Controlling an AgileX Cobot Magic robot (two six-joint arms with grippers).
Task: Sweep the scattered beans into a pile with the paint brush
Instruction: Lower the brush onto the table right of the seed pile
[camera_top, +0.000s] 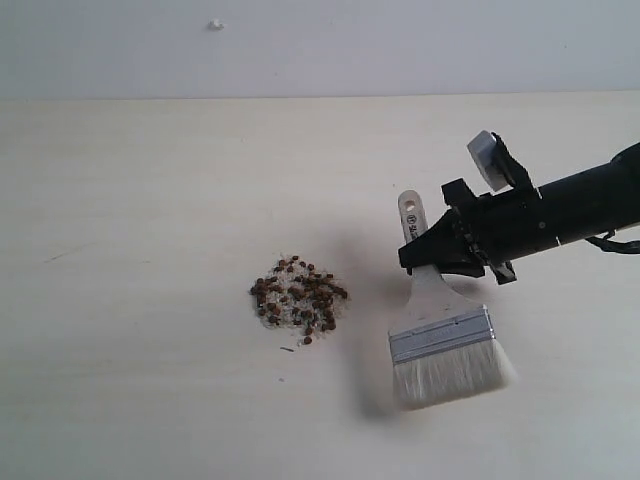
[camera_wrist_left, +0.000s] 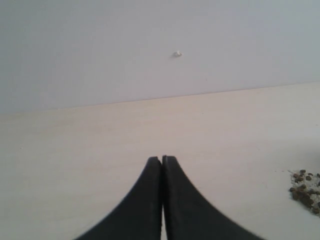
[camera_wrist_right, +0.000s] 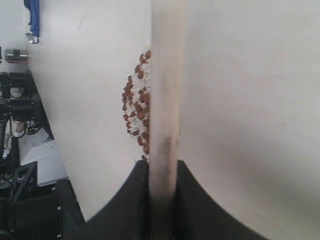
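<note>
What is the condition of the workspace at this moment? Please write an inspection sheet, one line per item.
Surface: pale table, light wood grain.
Job's things: beans in one pile, mixed with whitish grains; paint brush beside it, not touching.
Clutter: a few dark specks near the pile.
Grippers: right gripper shut on the paint brush; left gripper shut, empty.
Cables: dark cable at the right arm.
Surroundings: plain wall with a small white mark.

A pale wood-grain surface (camera_top: 150, 200) is filling most of the exterior view, meeting a plain whitish wall (camera_top: 400, 45) at 12 o'clock. A small white lump (camera_top: 216, 24) is sitting on the wall toward 11 o'clock. Past the surface's edge, dark equipment (camera_wrist_right: 15, 100) and a blue cloth (camera_wrist_right: 32, 15) are showing in the right wrist view.
</note>
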